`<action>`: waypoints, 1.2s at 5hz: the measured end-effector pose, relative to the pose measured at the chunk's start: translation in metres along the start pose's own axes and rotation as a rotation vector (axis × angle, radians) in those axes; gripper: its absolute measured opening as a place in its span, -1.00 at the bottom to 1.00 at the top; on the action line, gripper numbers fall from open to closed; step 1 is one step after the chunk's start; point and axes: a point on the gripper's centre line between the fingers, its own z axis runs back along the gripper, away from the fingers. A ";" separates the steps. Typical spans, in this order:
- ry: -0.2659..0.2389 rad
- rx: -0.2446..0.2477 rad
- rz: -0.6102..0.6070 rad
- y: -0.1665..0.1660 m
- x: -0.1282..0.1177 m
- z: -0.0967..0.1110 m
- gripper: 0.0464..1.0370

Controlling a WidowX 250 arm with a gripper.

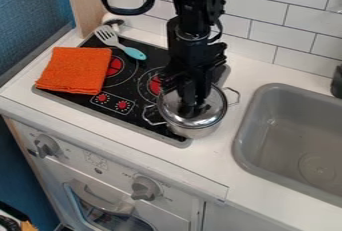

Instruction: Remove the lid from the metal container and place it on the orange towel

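Oven door handle (100, 198) sits well below the claw (193, 109), which is right at the middle of the lid (215, 106). That lid is on the metal pot (192, 133) – whether the claw is open, or has hold of it, I cannot tell. What counts next is the orange towel (75, 70): left of the claw in this view and somewhat farther back, so the lid should rise clear, then cross the stovetop (137, 106).
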 end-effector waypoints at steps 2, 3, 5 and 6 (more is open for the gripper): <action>0.007 0.015 0.034 0.008 0.009 0.005 -0.54; -0.018 -0.036 0.082 0.011 0.025 0.032 -0.54; -0.061 -0.089 0.302 0.036 0.084 0.067 -0.54; -0.108 -0.073 0.430 0.052 0.115 0.068 -0.54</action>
